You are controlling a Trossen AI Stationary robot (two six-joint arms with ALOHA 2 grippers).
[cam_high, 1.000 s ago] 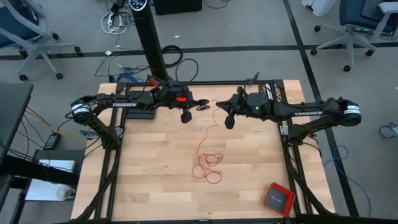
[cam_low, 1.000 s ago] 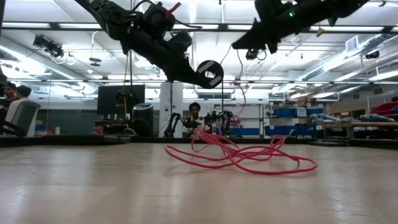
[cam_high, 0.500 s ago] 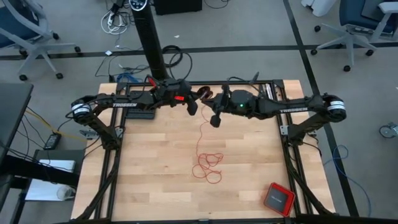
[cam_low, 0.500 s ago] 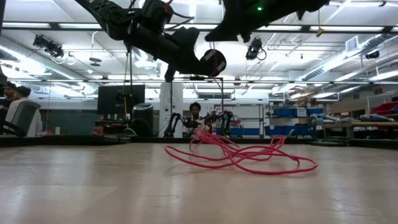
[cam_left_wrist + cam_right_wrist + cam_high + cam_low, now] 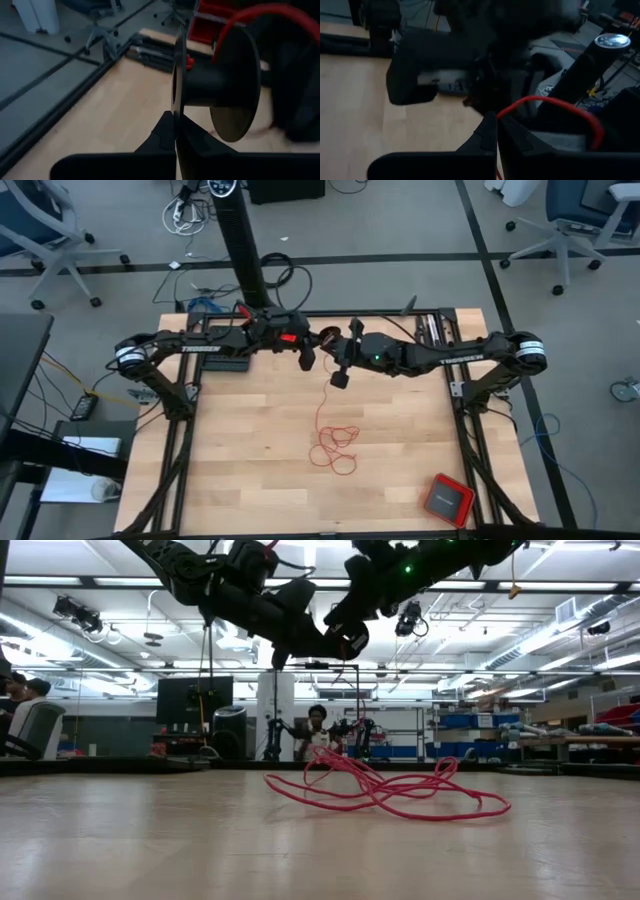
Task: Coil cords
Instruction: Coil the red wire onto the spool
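Hanging from the black spool (image 5: 215,90) clamped in the left gripper (image 5: 308,358), the red cord (image 5: 335,442) drops to the surface; the right gripper (image 5: 340,375), jaws closed, sits just beside.

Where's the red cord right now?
High view: the red cord lies in loose loops at mid-table, one strand rising to the black spool between both hands at the far edge.

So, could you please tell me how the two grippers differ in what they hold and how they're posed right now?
The left gripper is shut on the rim of a black spool; the right gripper is shut on the red cord itself. In the high view the left gripper points toward the right arm, while the right gripper points toward the left arm. Both are raised above the table's far middle, close together.
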